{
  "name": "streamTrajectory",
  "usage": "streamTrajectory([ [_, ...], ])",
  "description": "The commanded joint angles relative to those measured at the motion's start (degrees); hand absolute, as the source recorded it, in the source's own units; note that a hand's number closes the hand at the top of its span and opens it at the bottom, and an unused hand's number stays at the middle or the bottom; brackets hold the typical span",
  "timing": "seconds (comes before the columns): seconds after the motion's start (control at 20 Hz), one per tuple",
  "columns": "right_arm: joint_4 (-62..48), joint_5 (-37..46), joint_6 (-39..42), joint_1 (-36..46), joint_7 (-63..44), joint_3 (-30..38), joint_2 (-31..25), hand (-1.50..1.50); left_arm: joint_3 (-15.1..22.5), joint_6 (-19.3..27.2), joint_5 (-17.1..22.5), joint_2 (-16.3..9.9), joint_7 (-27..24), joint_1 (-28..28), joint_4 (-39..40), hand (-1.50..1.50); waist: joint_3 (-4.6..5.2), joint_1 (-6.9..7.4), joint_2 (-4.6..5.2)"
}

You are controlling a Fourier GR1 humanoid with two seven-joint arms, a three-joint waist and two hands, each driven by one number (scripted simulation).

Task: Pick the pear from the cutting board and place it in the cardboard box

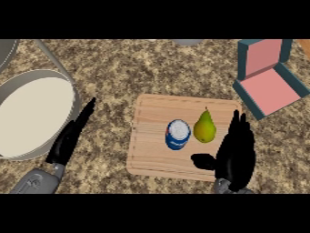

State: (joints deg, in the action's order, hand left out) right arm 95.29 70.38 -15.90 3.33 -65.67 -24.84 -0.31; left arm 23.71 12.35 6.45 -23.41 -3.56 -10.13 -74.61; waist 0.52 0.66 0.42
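pear [205,127] on cutting board [154,159], right hand [236,152] open beside it.

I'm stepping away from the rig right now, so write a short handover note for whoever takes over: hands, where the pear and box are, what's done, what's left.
Left hand: open, fingers straight, over the counter left of the cutting board, holding nothing.
Right hand: open, over the board's right edge, just right of the pear, not closed on it.
Pear: upright on the board, beside a blue can.
Cardboard box: open, pink inside, at upper right beyond the board.
Done: right hand is at the pear.
Left: grasp it, lift it, place it in the box.
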Motion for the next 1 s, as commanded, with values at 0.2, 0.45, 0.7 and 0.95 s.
streamTrajectory([
  [0.2,-10.0,-6.7,-5.8,7.2,-3.8,2.7,0.3,-1.50,-4.2,1.0,-2.0,-3.5,-1.9,1.1,1.2,0.00,-0.55,0.31,-0.24],
  [0.45,-15.7,-8.9,-7.4,12.4,-3.7,4.7,0.3,-1.50,-4.4,1.2,-2.6,-3.3,2.7,-0.8,-2.2,0.00,-0.57,0.52,-0.30],
  [0.7,-18.9,-10.6,-9.4,12.4,0.2,6.0,0.3,-1.50,-5.8,0.0,-2.5,-3.9,0.9,-0.3,-0.9,0.00,-0.55,0.14,-0.32],
  [0.95,-16.8,-11.0,-8.4,11.7,-1.2,3.9,0.3,1.50,-5.4,0.6,-3.8,-1.9,0.7,0.4,0.1,0.00,-0.52,-0.32,-0.45],
])
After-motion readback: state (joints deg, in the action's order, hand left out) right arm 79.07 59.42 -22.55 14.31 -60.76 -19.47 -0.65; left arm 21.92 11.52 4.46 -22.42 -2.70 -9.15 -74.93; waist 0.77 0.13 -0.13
